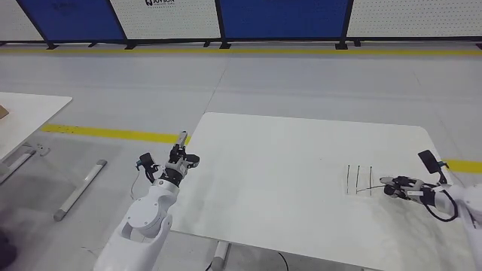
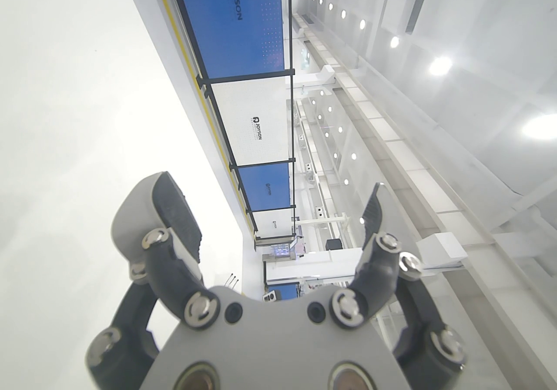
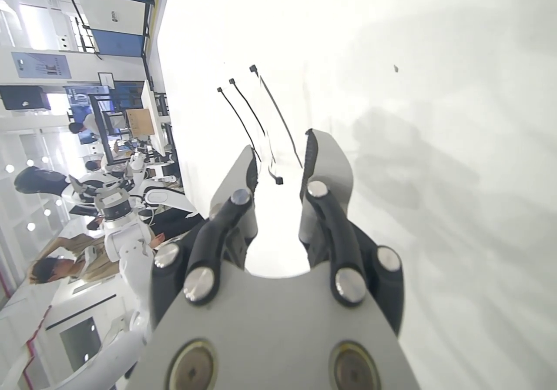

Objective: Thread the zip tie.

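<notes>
– Right tool (image 3: 280, 146) first: how is it set?
– Its fingers are parted about halfway and hold nothing. It sits low over the right part of the white worktop (image 1: 286, 181). The head of a loose zip tie (image 3: 277, 179) lies on the surface between the two fingers, and as far as I can tell it touches neither.
– What else is near it?
– A row of three zip ties (image 3: 247, 107) is just beyond the fingertips. They are black and lie flat, side by side and parallel, with gaps between them and their heads at the far end. The loose zip tie's thin tail runs toward that row, but I cannot tell whether it touches any of them.
– And the other arm?
– The left tool (image 2: 274, 200) is spread wide and empty. It is held up at the worktop's left edge, well apart from all four ties.
</notes>
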Robot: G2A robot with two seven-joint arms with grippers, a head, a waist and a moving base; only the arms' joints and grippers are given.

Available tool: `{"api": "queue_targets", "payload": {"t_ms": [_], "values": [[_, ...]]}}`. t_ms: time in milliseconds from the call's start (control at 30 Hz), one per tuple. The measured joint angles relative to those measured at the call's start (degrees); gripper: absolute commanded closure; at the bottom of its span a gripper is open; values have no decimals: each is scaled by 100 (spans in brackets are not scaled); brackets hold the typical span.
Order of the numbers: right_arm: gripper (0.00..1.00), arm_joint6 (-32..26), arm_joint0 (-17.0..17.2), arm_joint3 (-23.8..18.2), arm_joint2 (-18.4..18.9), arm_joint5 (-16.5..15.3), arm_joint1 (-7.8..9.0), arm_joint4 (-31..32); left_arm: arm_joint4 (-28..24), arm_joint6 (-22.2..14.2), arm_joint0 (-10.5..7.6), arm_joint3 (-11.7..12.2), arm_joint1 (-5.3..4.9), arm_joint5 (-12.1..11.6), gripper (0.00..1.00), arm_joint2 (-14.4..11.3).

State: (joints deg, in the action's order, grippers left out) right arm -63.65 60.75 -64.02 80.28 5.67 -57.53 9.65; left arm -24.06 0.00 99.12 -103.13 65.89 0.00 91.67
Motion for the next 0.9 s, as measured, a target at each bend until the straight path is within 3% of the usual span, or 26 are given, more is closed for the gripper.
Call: {"api": "queue_targets", "payload": {"t_ms": [433,767,900], "values": [[100,-1,146,-145,195,-197,79,-286,0,0,0,0,0,0,0,0],[100,213,1078,-1237,1144,-481,208,-1403,0,0,0,0,0,0,0,0],[100,180,1158,-1372,1201,-419,215,-1531,0,0,0,0,0,0,0,0]]}}
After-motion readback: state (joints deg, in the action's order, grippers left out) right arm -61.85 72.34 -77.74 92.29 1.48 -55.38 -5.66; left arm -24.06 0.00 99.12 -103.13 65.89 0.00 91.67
